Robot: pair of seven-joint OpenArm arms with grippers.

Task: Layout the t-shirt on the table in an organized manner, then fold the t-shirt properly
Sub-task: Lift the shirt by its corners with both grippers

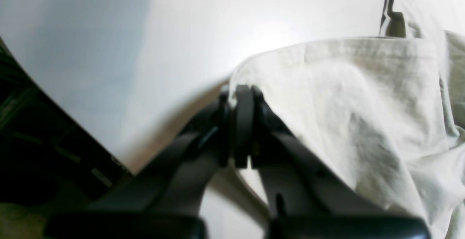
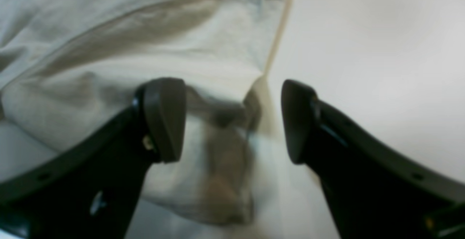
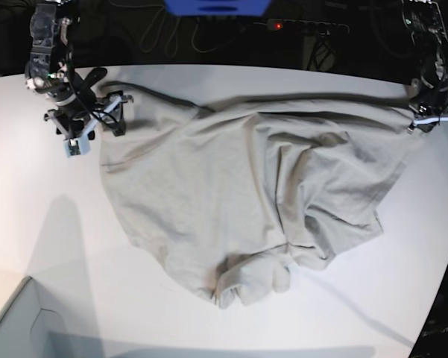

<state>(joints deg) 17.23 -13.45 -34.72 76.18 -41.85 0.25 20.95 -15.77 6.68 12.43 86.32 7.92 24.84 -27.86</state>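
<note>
The light grey-beige t-shirt (image 3: 231, 194) lies spread and wrinkled on the white table (image 3: 45, 246), with a bunched part near the front. My left gripper (image 3: 425, 123) is at the shirt's far right corner. In the left wrist view it (image 1: 242, 93) is shut on the t-shirt's (image 1: 345, 97) edge, and the cloth is drawn taut. My right gripper (image 3: 97, 123) hovers over the far left corner. In the right wrist view it (image 2: 232, 122) stands open, its fingers (image 2: 163, 119) apart over a fold of the t-shirt (image 2: 145, 32), gripping nothing.
A grey box corner (image 3: 15, 328) sits at the front left. Cables, a power strip (image 3: 298, 26) and a blue object (image 3: 216, 6) lie beyond the far edge. The table's curved edge (image 3: 443, 283) runs down the right side, with dark floor (image 1: 36, 141) past it.
</note>
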